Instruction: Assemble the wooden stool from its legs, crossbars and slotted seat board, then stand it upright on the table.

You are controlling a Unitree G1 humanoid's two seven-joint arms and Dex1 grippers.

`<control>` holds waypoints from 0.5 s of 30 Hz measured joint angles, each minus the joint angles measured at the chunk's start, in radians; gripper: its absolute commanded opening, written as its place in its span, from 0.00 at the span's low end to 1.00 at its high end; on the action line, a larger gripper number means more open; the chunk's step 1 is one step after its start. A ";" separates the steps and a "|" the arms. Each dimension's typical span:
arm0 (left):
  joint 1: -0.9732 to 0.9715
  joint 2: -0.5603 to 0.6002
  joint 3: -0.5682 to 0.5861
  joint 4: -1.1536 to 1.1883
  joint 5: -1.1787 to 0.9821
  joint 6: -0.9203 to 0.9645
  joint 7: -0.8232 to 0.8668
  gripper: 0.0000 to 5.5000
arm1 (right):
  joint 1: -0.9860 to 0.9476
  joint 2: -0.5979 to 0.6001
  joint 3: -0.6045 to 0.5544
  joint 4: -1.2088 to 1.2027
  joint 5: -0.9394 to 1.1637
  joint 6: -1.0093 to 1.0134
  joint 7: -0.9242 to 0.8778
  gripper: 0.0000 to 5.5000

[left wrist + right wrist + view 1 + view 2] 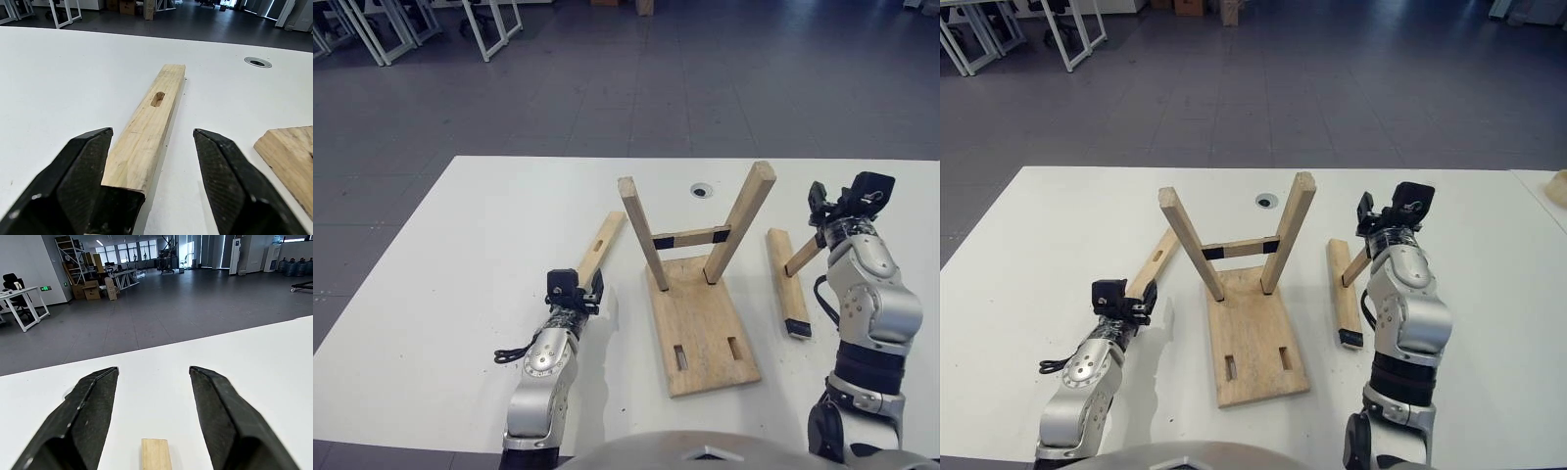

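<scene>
Left gripper [151,139] jaws apart, straddling near end of loose leg [602,247] lying on counter [460,245] left of seat board [705,328]; centre it, close squarely. Right gripper [154,372] apart over crossbar [156,455]

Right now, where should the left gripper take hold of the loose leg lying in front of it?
The near end, across its narrow sides, approaching lengthwise from the robot's side: the leg lies flat with that end inside the open left gripper.
</scene>
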 measured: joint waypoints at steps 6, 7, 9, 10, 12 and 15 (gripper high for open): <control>0.017 -0.024 -0.001 0.000 0.000 -0.001 0.004 0.56 | -0.166 -0.091 -0.059 -0.270 0.047 0.034 -0.004 0.65; 0.022 -0.028 -0.001 -0.003 0.000 -0.002 0.005 0.56 | -0.139 -0.101 -0.062 -0.324 0.048 0.062 -0.004 0.69; 0.043 -0.035 0.000 -0.006 0.000 -0.002 0.006 0.56 | 0.058 -0.087 -0.045 -0.437 0.046 0.110 0.002 0.75; 0.050 -0.037 0.002 -0.008 0.000 -0.002 0.008 0.56 | 0.169 -0.070 -0.039 -0.475 0.044 0.131 0.003 0.80; 0.064 -0.038 0.005 -0.021 0.009 -0.002 0.023 0.56 | 0.403 -0.042 -0.014 -0.569 0.033 0.134 0.023 0.88; 0.085 -0.039 0.010 -0.041 0.011 -0.002 0.026 0.56 | 0.628 -0.038 0.054 -0.634 0.000 0.076 0.065 0.91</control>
